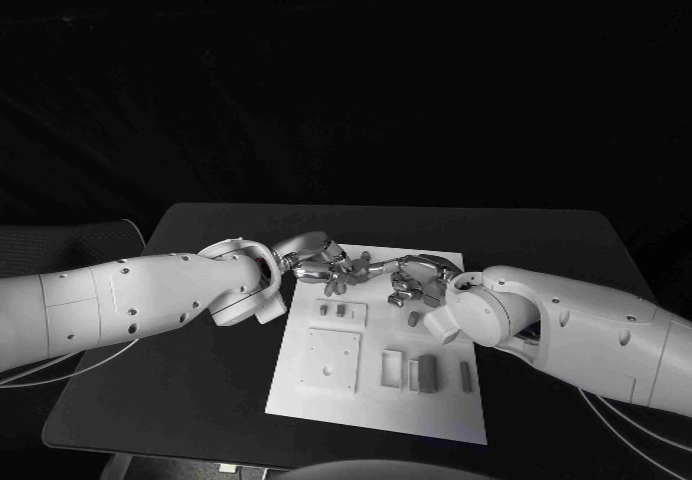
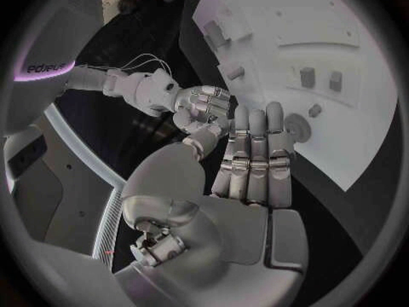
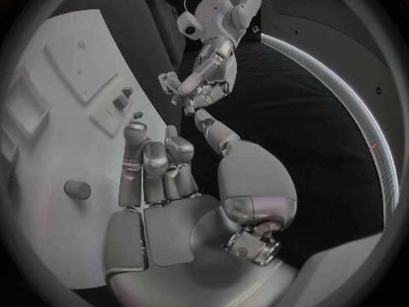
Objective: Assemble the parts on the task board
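Observation:
The white task board lies in the middle of the table. Both hands hover over its far end, close together without touching. My left hand keeps its fingers straight and side by side, thumb apart, holding nothing. My right hand has its fingers curled in, and I see nothing in them. Two small parts stand in a low block just below the left hand. A short cylinder part stands under the right hand.
A square plate with a hole sits on the board's near left. Upright slot pieces and bars stand at the near right. Black table surrounds the board, with its edges close only at the far and near ends.

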